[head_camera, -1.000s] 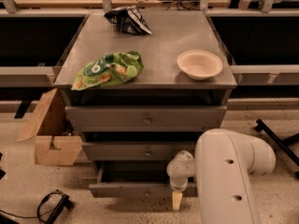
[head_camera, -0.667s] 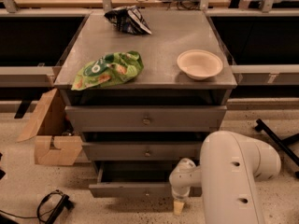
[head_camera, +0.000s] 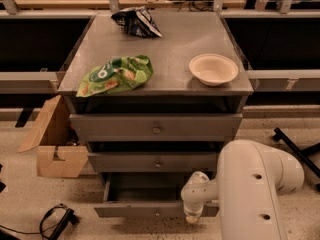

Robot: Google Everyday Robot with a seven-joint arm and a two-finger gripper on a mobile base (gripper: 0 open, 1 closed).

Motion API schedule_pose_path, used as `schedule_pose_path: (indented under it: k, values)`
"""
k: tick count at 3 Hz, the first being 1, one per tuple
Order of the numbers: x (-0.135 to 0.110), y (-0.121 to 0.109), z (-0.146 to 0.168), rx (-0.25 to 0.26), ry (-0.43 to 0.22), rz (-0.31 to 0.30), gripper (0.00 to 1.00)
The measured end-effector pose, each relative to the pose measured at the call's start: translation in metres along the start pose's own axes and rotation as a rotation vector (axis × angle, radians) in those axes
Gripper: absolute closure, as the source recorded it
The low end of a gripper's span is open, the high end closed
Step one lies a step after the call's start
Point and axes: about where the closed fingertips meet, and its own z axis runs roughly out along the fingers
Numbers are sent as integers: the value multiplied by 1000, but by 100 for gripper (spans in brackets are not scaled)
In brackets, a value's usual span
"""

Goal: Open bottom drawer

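Camera view, looking down on a grey cabinet (head_camera: 175, 49) with three drawers. The bottom drawer (head_camera: 125, 211) sat low in the centre of the frame, partly pulled out with its grey inside showing. Its long front ran left to right. The claw (head_camera: 192, 215) hung from a white arm (head_camera: 250, 184) at lower right, pointing down at the drawer front, just right of the small knob (head_camera: 157, 213). Whether the claw was apart or together could not be told. Any further pull would likely run toward the frame's bottom edge.
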Motion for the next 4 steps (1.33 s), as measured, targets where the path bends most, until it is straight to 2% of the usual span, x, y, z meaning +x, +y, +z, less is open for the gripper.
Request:
schedule_pose_path:
  k: [1, 2, 4]
  values:
    - [-2, -2, -5, 2, 0, -2, 87]
    - [-2, -4, -8, 4, 0, 0, 100]
    - [0, -4, -11, 0, 7, 7, 100]
